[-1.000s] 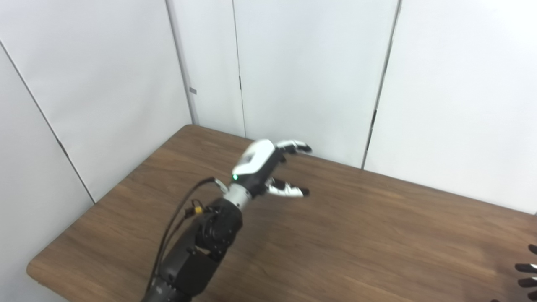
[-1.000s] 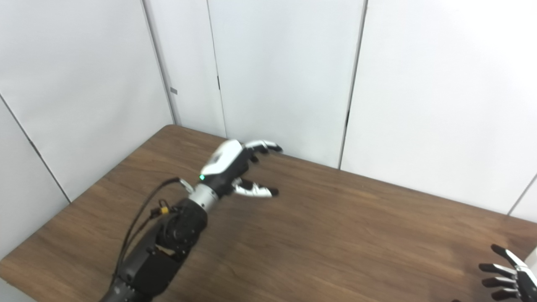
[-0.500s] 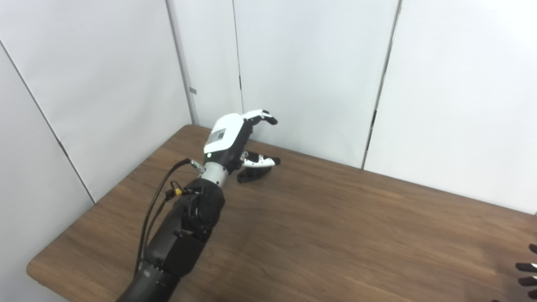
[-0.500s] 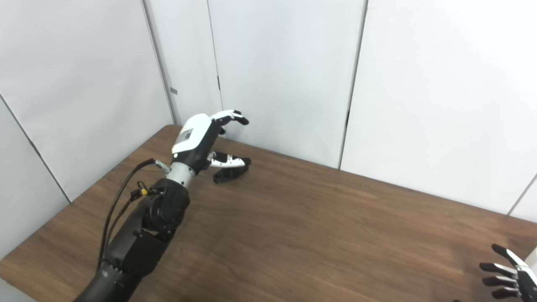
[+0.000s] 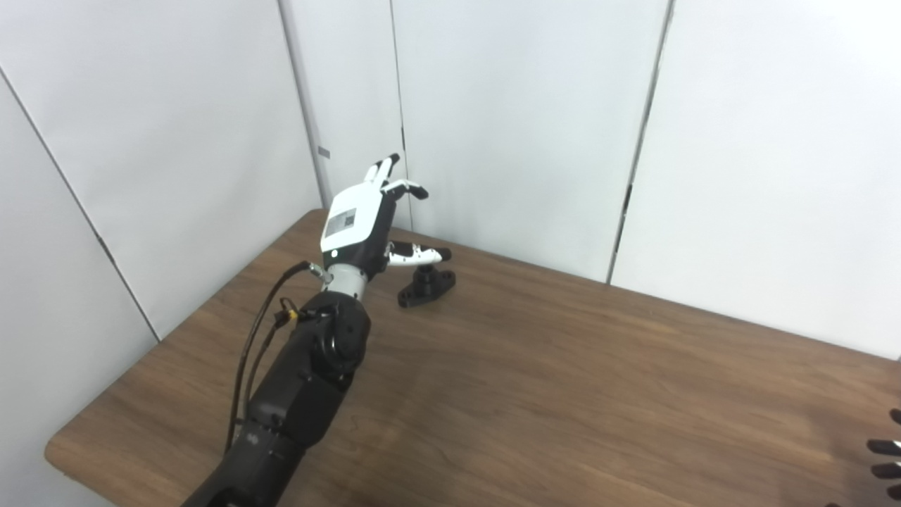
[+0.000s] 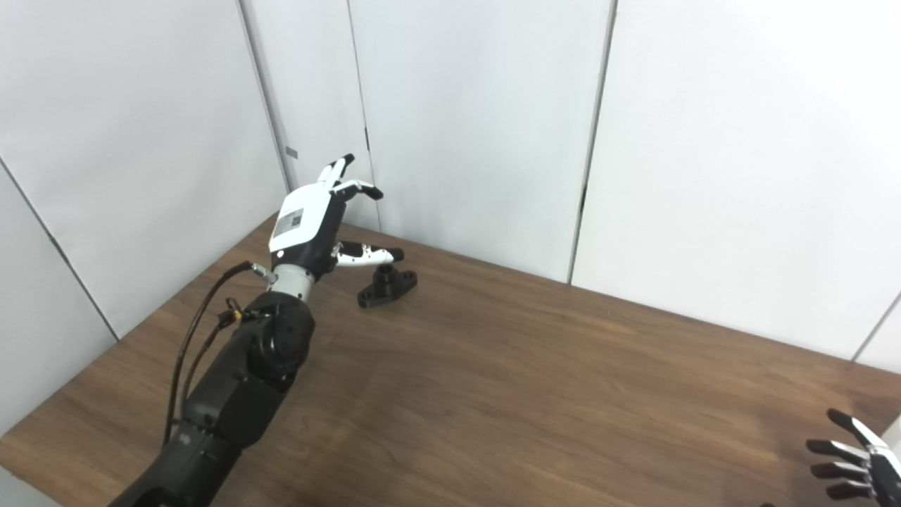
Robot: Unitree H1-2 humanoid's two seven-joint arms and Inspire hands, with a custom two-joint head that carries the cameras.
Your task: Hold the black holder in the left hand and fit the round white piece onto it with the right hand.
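In the left eye view, the left hand (image 5: pixel 359 225) is raised above the far left part of the table (image 5: pixel 563 394), its arm (image 5: pixel 303 387) coming up from the bottom edge on the left. The fingers (image 5: pixel 383 169) are spread wide and point up toward the wall (image 5: pixel 528 127), with one curled forward, and the thumb (image 5: pixel 419 253) sticks out to the right; the hand holds nothing. The holder (image 5: pixel 426 287) lies on the table just right of the hand and a little nearer (a small black piece with a flat base and a short round post on top). The thumb tip is above it, but whether they touch cannot be told. At the near right edge only dark fingertips of the right hand (image 5: pixel 885 461) show, set apart from one another, with nothing between them. No round white piece shows in this view. In the right eye view, the same scene sits a little further left: the left hand (image 6: pixel 310 224) is up with fingers (image 6: pixel 338 169) wide, and the holder (image 6: pixel 387 285) lies on the table (image 6: pixel 528 394) beside it, under the thumb tip. More of the right hand (image 6: pixel 862 461) shows at the near right corner, its fingers (image 6: pixel 830 447) spread and pointing left, empty, well apart from the holder. The white piece is not seen here either.
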